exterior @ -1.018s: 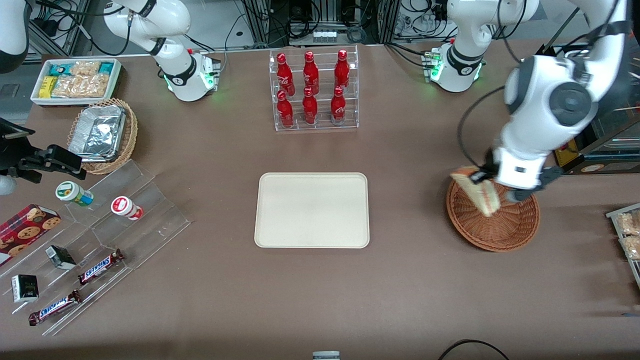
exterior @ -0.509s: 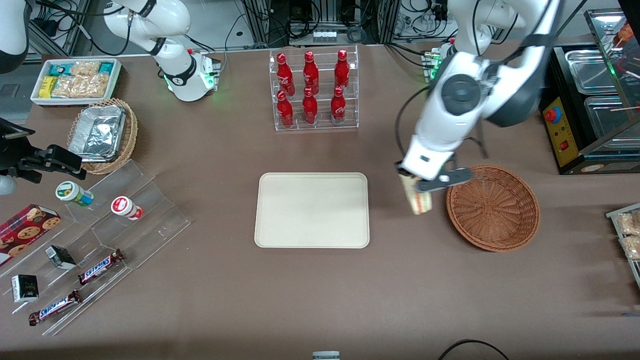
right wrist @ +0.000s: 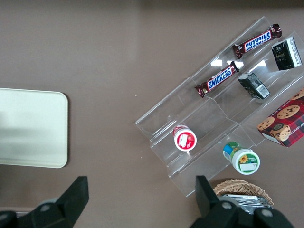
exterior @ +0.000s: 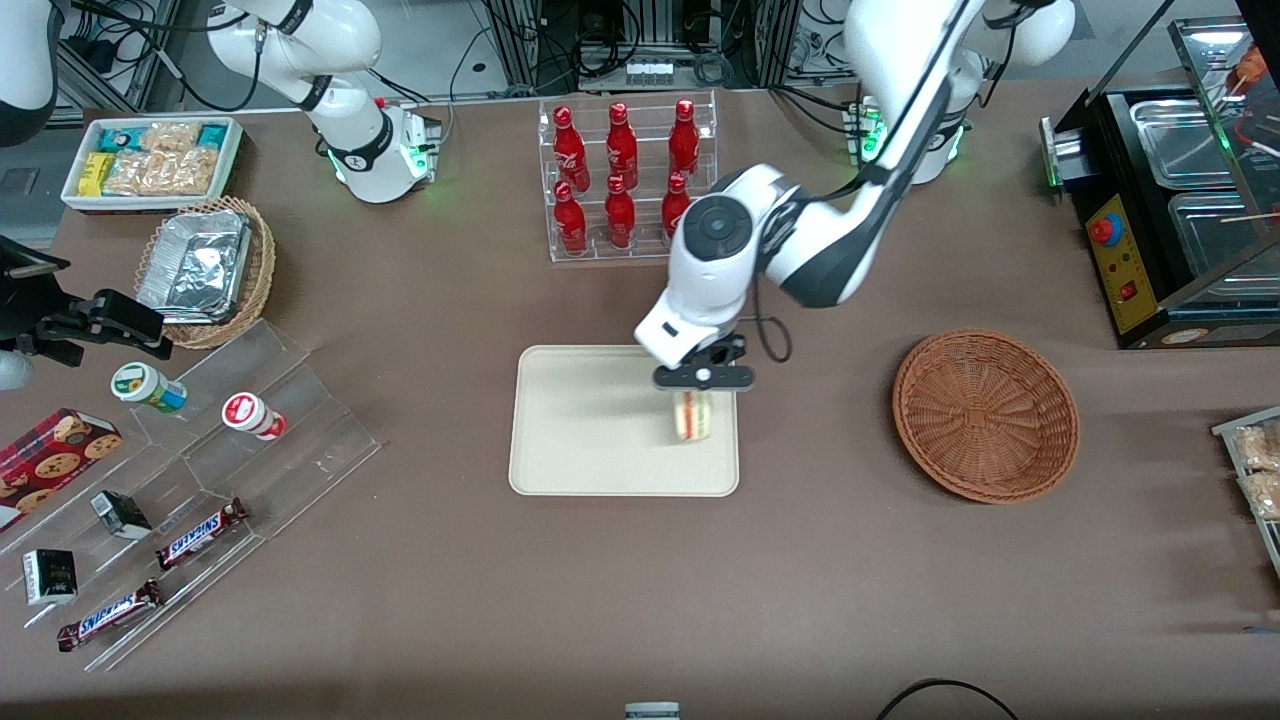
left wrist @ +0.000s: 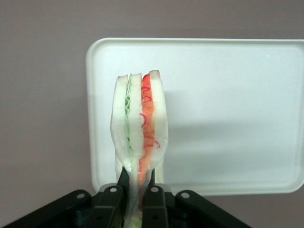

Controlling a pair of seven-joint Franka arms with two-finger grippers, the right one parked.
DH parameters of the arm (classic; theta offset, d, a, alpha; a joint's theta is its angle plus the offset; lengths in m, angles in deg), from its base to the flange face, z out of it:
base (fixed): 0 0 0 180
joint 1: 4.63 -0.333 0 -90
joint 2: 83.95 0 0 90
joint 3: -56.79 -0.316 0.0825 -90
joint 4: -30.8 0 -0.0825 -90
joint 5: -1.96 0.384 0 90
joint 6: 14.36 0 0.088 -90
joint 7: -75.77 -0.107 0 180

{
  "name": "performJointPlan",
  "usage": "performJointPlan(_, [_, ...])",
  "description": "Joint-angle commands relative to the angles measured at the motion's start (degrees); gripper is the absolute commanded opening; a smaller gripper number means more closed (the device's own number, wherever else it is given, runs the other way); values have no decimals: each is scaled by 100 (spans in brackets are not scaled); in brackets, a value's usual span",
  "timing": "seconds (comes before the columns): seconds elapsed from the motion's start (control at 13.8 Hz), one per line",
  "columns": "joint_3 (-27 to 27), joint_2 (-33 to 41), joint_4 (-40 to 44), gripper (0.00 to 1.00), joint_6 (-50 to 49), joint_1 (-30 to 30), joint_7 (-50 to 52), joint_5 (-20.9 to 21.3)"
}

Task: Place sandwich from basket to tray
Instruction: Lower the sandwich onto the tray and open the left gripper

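Sandwich (left wrist: 139, 128), base hidden between claw (left wrist: 137, 199) fingers, above tray (left wrist: 237, 95).

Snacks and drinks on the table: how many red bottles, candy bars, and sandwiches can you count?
Red bottles: 6, in the clear rack.
Candy bars: 2, on the clear stand.
Sandwiches: 1, held by the gripper over the tray.
Total: 9
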Motion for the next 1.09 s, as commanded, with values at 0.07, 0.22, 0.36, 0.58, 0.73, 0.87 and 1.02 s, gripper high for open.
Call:
performJointPlan(0.07, [-115, -643, 275, 11, 531, 202, 154, 386])
performJointPlan(0.22, [-124, -767, 266, 11, 655, 202, 163, 440])
performJointPlan(0.36, [-142, -837, 258, 11, 664, 184, 163, 440])
performJointPlan(0.58, [-159, -846, 240, 37, 655, 175, 163, 440])
performJointPlan(0.73, [-159, -820, 240, 100, 629, 158, 172, 449])
performJointPlan(0.87, [-168, -689, 249, 100, 550, 132, 460, 449])
performJointPlan(1.02, [-326, -225, 292, 100, 26, 149, 777, 449])
